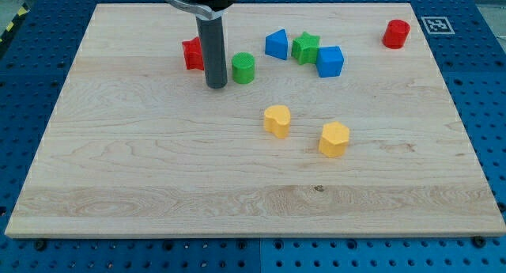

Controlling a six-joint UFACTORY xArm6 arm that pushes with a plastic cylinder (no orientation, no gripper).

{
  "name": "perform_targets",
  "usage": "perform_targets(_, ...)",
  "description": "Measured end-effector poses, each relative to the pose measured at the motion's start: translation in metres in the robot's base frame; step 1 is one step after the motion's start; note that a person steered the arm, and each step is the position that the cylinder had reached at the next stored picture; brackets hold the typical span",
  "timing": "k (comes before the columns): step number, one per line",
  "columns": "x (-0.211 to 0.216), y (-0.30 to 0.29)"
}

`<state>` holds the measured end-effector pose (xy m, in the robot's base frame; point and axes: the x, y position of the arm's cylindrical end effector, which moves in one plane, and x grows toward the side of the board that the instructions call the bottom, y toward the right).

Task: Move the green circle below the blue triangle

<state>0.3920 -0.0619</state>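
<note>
The green circle [243, 68] is a short green cylinder on the wooden board, in the upper middle. The blue triangle [276, 44] lies up and to the right of it, a small gap apart. My tip [217, 85] rests on the board just left of the green circle, close to it or touching it. The rod rises from there and hides part of a red block [191, 54] behind it.
A green star [305, 47] and a blue cube [330, 61] sit right of the blue triangle, close together. A red cylinder [396, 33] is near the top right corner. A yellow heart-like block [277, 120] and a yellow hexagon-like block [334, 139] lie at the centre.
</note>
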Motion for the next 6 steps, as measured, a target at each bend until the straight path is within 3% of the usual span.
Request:
perform_targets(1, 0.0, 0.001)
perform_targets(4, -0.004, 0.102)
perform_targets(6, 0.001, 0.09)
